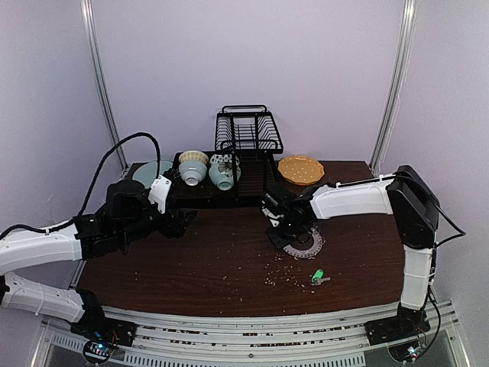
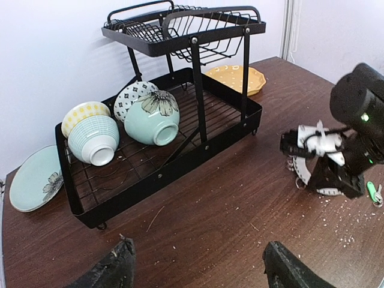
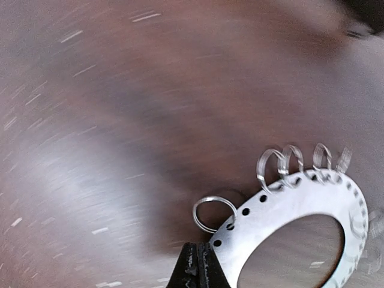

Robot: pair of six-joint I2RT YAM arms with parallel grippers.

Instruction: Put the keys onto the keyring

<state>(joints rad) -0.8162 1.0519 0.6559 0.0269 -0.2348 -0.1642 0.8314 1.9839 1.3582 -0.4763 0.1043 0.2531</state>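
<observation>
Table [image 1: 206,267]: dark wood.
Left gripper [image 2: 198,273], bottom edge of its view: fingers wide apart, empty.
Right gripper [image 3: 197,258], bottom centre: fingers together on the keyring [image 3: 282,207] rim.
Green key [image 1: 316,276]: loose, just lower right of the ring in the top view.
Risk: your thin edge pinch could let the disc pivot or slip.

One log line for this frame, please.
right gripper: shut on keyring rim | left gripper: open, empty | key: on table, off keyring

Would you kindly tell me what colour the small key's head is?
Bright green; the key shows best in the top external view.
</observation>
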